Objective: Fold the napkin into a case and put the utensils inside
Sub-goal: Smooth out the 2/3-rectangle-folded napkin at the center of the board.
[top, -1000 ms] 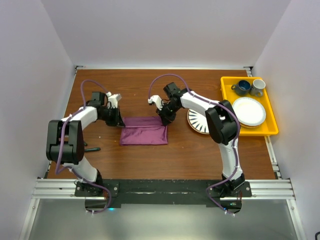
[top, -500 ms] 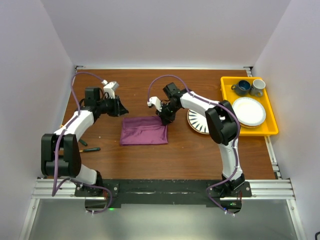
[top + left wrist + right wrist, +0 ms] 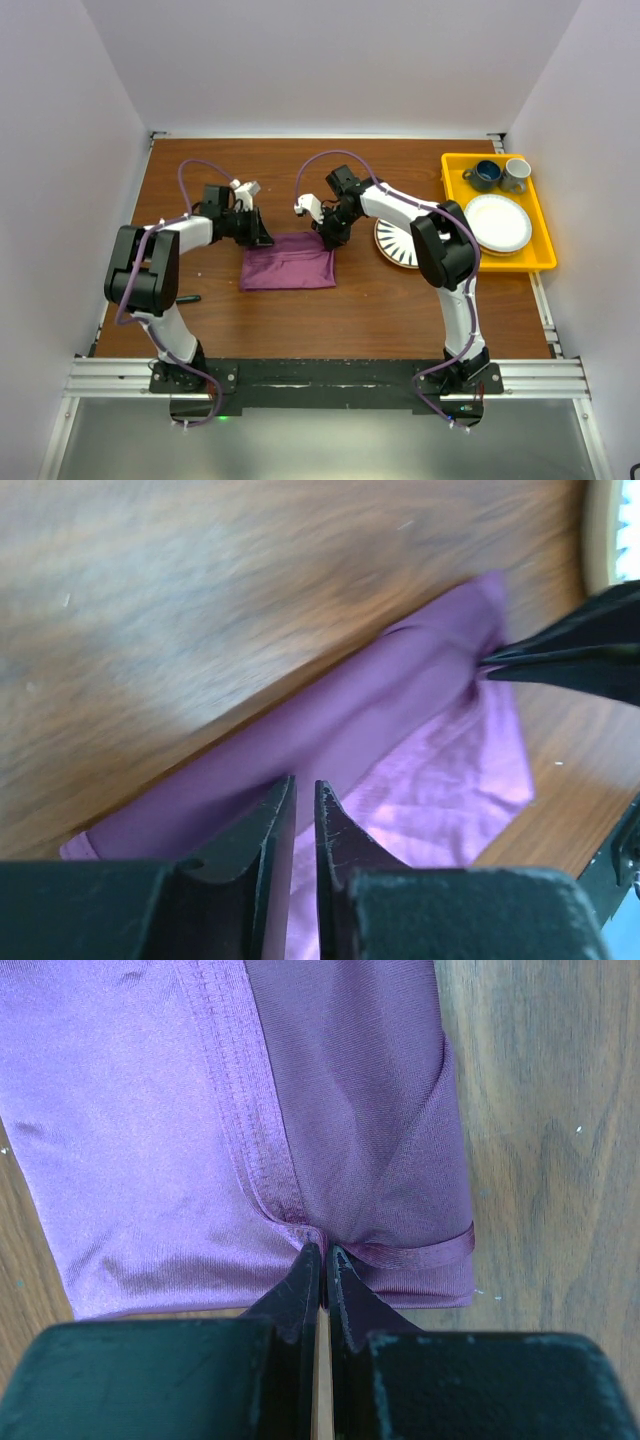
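Observation:
The plum-purple napkin (image 3: 288,265) lies folded in a rectangle at mid-table, with one flap over its far part. It also shows in the left wrist view (image 3: 420,740) and the right wrist view (image 3: 150,1110). My right gripper (image 3: 328,240) (image 3: 323,1252) is shut on the napkin's hem at its far right corner. My left gripper (image 3: 262,238) (image 3: 305,785) is just over the napkin's far left edge, its jaws shut to a thin slit with nothing seen between them. No gold utensils show. The cloth is not a narrow case.
The striped plate (image 3: 392,252) lies right of the napkin, partly under the right arm. A yellow tray (image 3: 449,160) at the far right holds a white plate (image 3: 498,223), a blue cup (image 3: 487,175) and a grey mug (image 3: 516,175). A thin dark object (image 3: 186,298) lies near the left arm.
My left gripper moved a little to the right, to just over the napkin's far left edge. The right gripper and the napkin have stayed put.

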